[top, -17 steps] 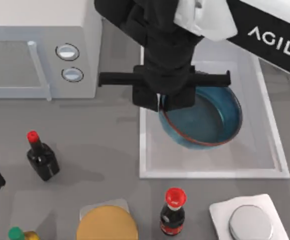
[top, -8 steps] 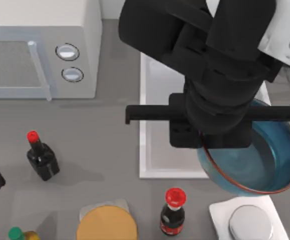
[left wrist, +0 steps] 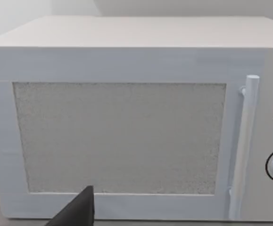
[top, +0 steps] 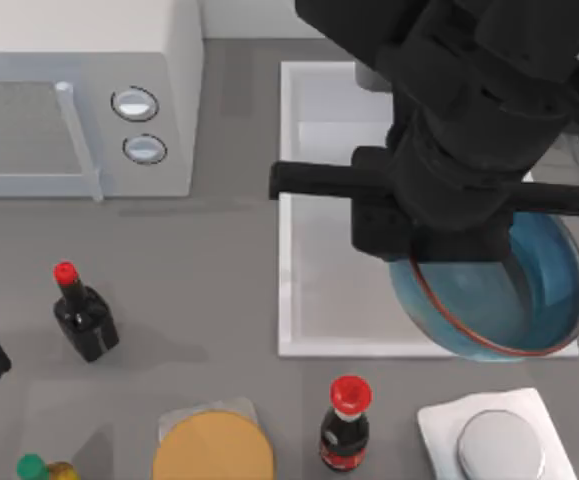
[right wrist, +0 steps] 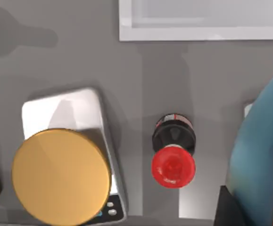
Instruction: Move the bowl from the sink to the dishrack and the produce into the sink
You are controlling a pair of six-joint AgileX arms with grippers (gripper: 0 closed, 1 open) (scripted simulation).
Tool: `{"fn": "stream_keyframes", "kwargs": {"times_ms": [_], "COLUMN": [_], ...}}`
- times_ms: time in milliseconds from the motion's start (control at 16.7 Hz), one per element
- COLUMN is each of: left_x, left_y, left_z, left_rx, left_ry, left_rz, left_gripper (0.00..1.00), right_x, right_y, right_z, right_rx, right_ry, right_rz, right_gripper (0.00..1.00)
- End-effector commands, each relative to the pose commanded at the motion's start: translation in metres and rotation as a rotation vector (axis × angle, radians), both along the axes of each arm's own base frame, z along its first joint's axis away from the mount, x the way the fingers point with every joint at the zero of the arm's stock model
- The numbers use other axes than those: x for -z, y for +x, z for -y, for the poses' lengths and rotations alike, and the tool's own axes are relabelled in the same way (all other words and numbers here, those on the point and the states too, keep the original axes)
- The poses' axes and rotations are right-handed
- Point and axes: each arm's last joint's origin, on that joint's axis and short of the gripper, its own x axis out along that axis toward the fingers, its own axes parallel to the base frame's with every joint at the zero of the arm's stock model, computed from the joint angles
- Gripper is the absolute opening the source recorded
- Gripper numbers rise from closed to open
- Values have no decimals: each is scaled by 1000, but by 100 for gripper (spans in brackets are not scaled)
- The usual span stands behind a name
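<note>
The right arm reaches in from the far right corner of the bench and hangs over the sink (top: 299, 200), its black wrist and crossbar spanning the basin's right half. The right gripper (top: 424, 262) points down at the left part of the bowl's rim, and the bowl (top: 529, 300) hangs tilted from it, so the gripper is clamped on that rim. The bowl sits over the sink's near right corner, its lower edge overlapping the white rim there. In the right wrist view the blue wall of the bowl (right wrist: 261, 155) fills one side, with a dark finger (right wrist: 233, 209) against it.

Below the bowl on the bench lies a white plate (top: 439, 420) carrying a silver disc (top: 499, 445). Near the front edge stand a dark bottle with a red cap (top: 346, 425) and a scale bearing a gold disc (top: 212, 450). A smaller red-capped bottle (top: 81, 315) stands toward the left edge.

The left arm is parked at the left edge, its wrist camera facing the microwave (left wrist: 127, 122); 1 dark fingertip (left wrist: 77, 212) shows, and I cannot tell how that gripper's fingers stand.
</note>
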Motion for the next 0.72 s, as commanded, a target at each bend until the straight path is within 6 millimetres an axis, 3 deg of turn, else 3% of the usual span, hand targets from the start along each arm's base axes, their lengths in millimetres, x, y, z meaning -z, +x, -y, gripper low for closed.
{"fn": "stream_keyframes", "kwargs": {"times_ms": [300,540,720], "left_x": [0,0,0], "left_y": [0,0,0], "left_z": [0,0,0], "left_rx": [0,0,0], "left_ry": [0,0,0], "left_rz": [0,0,0], "left_gripper": [100,100,100], "right_x": [-19,-39,-50], "right_y": [51,89,101], "right_z": [67,149,219], "right_rx": [14,18,31], "right_ry": [296,417,344], "right_rz": [222,602,895], "right_gripper": [0,0,0]}}
